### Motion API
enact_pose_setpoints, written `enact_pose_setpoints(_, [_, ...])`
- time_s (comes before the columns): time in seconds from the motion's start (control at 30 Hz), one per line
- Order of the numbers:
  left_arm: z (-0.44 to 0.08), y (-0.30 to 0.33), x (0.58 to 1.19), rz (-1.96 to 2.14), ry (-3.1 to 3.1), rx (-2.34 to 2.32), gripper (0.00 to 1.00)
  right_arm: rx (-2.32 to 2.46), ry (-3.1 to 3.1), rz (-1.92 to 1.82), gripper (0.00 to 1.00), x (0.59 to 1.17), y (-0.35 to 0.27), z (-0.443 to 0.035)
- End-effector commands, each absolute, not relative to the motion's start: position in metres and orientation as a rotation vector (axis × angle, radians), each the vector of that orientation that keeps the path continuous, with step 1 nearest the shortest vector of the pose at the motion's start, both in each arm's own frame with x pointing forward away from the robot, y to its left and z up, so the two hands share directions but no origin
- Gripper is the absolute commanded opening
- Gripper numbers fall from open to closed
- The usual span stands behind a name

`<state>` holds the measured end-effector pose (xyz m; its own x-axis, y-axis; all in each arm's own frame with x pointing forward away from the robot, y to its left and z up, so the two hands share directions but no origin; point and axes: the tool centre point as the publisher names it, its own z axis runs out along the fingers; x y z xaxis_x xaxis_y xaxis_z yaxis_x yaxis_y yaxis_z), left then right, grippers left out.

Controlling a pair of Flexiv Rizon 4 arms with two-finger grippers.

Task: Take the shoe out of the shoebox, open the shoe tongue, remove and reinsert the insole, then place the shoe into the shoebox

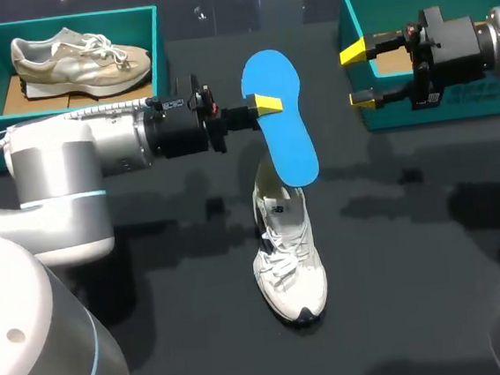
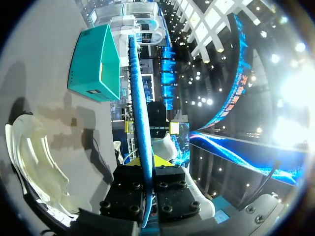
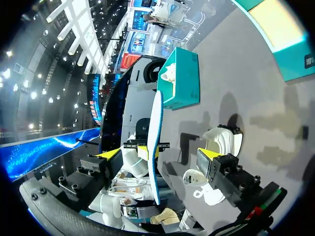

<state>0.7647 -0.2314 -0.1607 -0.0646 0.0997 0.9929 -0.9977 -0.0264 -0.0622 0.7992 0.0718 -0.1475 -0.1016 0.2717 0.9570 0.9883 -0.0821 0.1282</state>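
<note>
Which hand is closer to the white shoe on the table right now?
Left. The left hand, shut on the blue insole, is just past the heel of the white shoe. The right hand is open, off to the side at the right teal shoebox.

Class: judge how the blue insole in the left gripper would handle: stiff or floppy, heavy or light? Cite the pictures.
Probably fairly stiff: the flat blue insole, pinched at one edge by the left gripper, stands up without drooping. Likely light: edge-on in the left wrist view it looks thin. It may flex if pushed flatwise.
</note>
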Motion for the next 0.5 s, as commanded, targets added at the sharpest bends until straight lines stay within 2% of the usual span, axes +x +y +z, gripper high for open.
enact_pose_setpoints(0.03, [-0.161, -0.231, 0.765, 1.32, -1.167, 1.12, 0.0, -1.559, -1.566, -1.165, 1.0, 0.789, 0.075, -0.127])
enact_pose_setpoints(0.5, [-0.161, -0.231, 0.765, 1.32, -1.167, 1.12, 0.0, -1.854, -1.976, -0.879, 1.0, 0.778, 0.105, -0.076])
